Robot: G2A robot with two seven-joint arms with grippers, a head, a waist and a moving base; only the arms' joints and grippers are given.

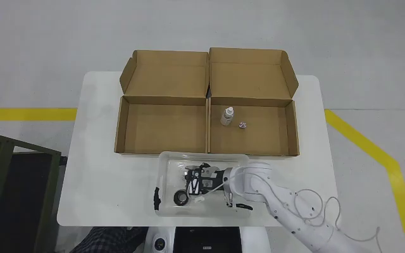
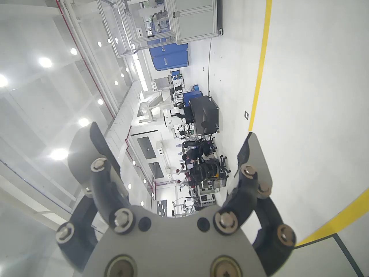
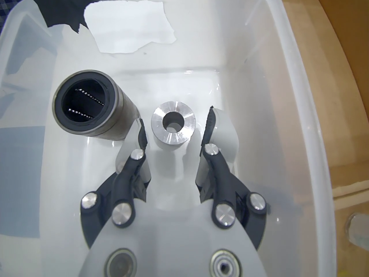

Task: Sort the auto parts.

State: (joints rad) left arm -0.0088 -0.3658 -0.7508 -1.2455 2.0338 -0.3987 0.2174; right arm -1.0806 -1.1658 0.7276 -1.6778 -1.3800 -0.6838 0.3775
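The clear plastic bin (image 1: 202,154) (image 3: 253,59) sits at the near edge of the white worktop (image 1: 95,158), close to its middle. The right tool (image 1: 197,183) (image 3: 175,129) is lowered inside it, pointing toward the bin's left end. Its 2 fingers (image 3: 209,122) are spread apart on either side of a small silver bushing (image 3: 160,119), which stands on end on the bin floor with its bore facing up. Neither finger is clearly touching it. Just beside the bushing on the near side lies a larger linear bearing (image 3: 115,110), a grey metal cylinder with a black end ring, close to the tool's near finger. A scrap of black tape (image 1: 155,198) (image 3: 63,1) hangs over the bin's left rim. Beyond the bin, 2 open cardboard boxes stand side by side with their lids folded back. The left box (image 1: 161,126) is bare, and the right box (image 1: 266,129) holds a small white bottle (image 1: 226,116) with a tiny pinkish part (image 1: 242,124) just to its right. The left tool (image 2: 173,134) is open with nothing between its fingers and points away toward the room.
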